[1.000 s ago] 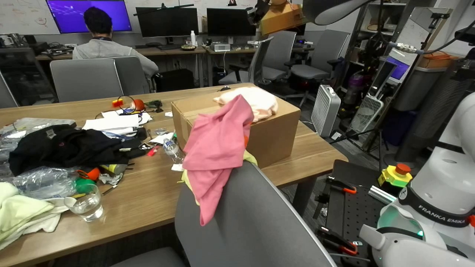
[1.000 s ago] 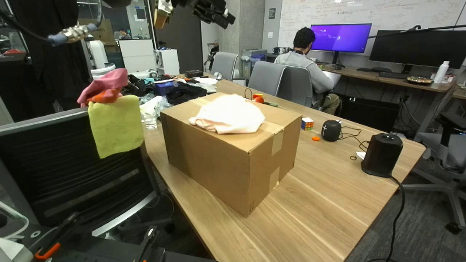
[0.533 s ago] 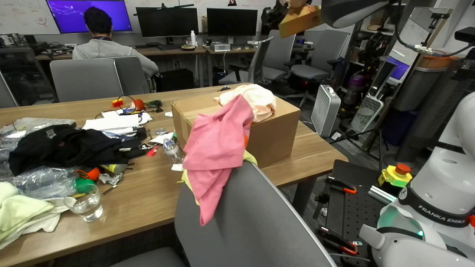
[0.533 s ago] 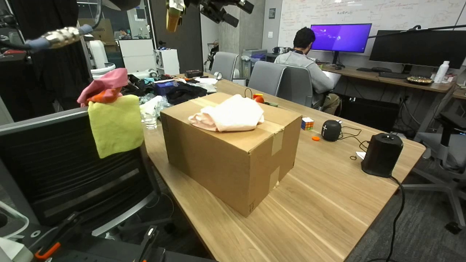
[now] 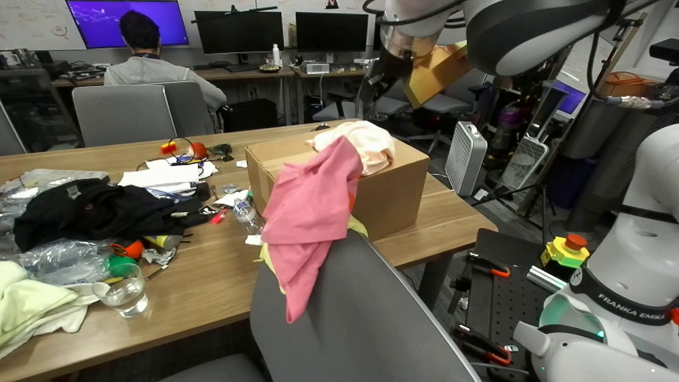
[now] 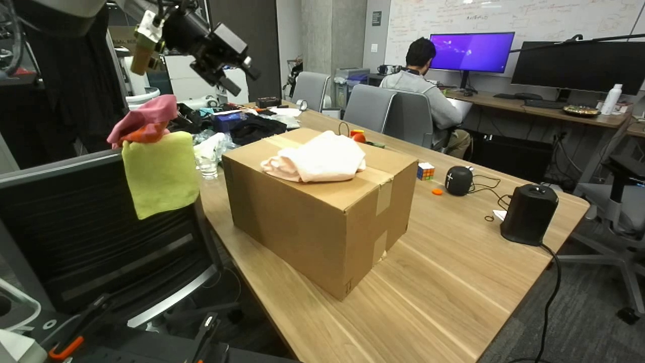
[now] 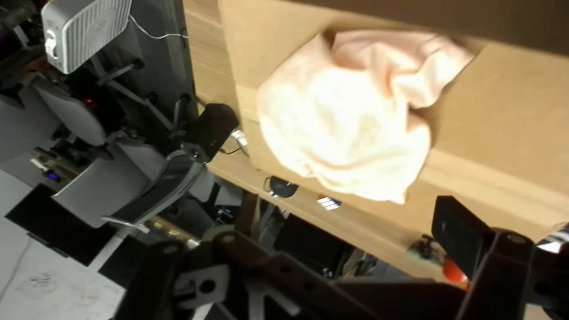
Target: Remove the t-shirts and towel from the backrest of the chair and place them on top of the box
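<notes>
Fingers (image 7: 212, 129) now lower, nearer chair (image 6: 101, 237); spread wide, empty, likely for pink cloth (image 6: 155, 109), at 10 o'clock of box (image 6: 287, 222) in an exterior view. Peach cloth (image 6: 325, 160) on top already.

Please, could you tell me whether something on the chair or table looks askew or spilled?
The pink cloth hangs askew on the chair, with one corner drooping low. The glass stands near the edge of the table, where it might get knocked. I see no spill.

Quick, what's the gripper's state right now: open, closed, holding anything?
Gripper: open, jaws apart, holding nothing; the pale peach cloth lies on the cardboard box.
</notes>
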### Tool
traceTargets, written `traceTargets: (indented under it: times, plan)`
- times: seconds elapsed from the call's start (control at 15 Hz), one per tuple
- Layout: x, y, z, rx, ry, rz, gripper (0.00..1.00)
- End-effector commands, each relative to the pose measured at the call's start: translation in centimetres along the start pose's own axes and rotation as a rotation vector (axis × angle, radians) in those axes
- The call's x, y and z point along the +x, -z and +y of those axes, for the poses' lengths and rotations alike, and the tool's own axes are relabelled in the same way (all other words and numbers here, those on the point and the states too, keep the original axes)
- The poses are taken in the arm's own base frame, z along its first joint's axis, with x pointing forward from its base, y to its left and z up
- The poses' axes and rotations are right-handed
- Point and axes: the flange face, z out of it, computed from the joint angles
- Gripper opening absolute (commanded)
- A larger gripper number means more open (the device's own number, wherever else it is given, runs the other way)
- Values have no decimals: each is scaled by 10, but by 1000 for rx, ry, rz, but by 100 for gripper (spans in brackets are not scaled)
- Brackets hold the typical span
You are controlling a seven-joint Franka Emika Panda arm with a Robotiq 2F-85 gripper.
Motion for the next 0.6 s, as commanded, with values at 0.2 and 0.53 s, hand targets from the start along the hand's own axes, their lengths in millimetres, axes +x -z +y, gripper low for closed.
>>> traceTargets:
  times: [0.2, 0.53]
  plan:
    - [-49, 45, -49, 128, 311, -158, 100]
    - [-58, 67, -60, 197, 420, -236, 100]
